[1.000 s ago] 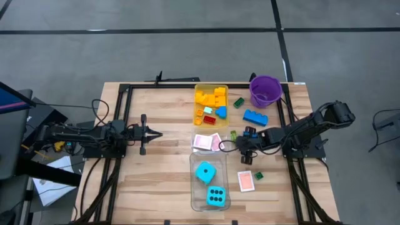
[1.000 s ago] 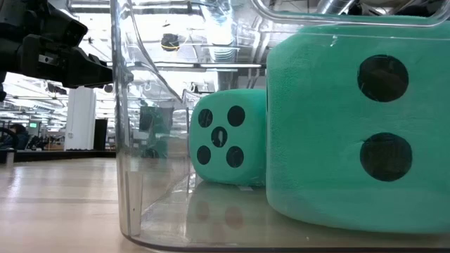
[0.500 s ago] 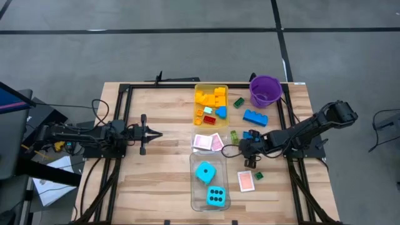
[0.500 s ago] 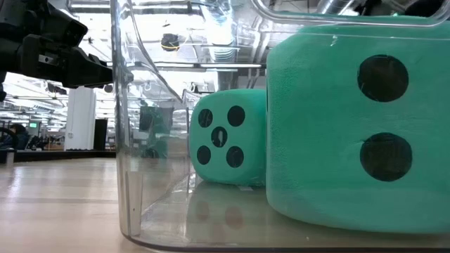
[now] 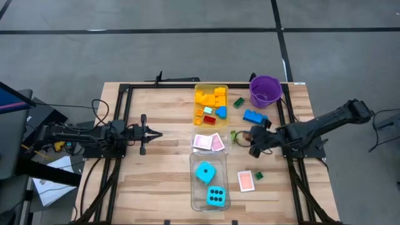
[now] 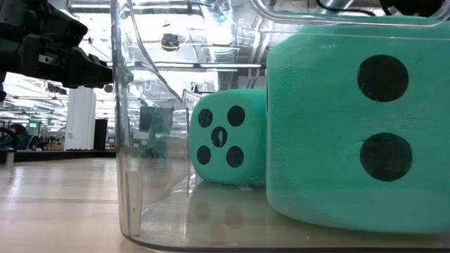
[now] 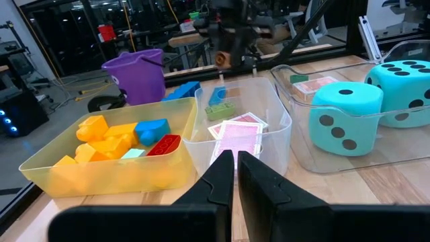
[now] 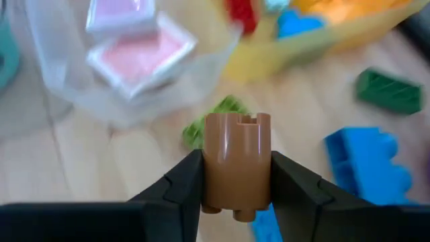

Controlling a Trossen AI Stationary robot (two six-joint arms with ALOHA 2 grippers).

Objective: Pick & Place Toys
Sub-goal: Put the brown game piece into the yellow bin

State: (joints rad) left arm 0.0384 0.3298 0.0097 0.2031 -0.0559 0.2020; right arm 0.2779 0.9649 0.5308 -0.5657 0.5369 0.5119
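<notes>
My right gripper (image 5: 252, 139) hangs over the table right of the small clear tray (image 5: 199, 149) of pink cards, shut on a brown brick (image 8: 236, 161). A light green brick (image 8: 216, 115) lies on the table below it. More toys lie loose: a blue brick (image 5: 254, 116), a dark green brick (image 5: 239, 102), a small green brick (image 5: 259, 176) and a pink card (image 5: 246, 180). Two cyan dice (image 5: 205, 172) sit in the long clear tray (image 5: 194, 187). My left gripper (image 5: 159, 134) waits shut at the table's left, holding nothing. My right gripper pinches the brown brick by two opposite sides (image 8: 209, 168) between its two fingers (image 8: 180, 185). The fingers come slanting down from the table's right side. The brick is lifted clear of the table and stands along the fingers.
A yellow tray (image 5: 201, 88) with yellow, blue and red bricks stands at the far middle. The purple bucket (image 5: 265, 90) is at the far right. A black frame (image 5: 125, 94) runs along the table's sides. Bare wood lies at the near left.
My right gripper has risen and drawn toward the table's far and right edges, still shut on the brown brick. Its wrist has rolled and tipped up. The left arm has kept still.
</notes>
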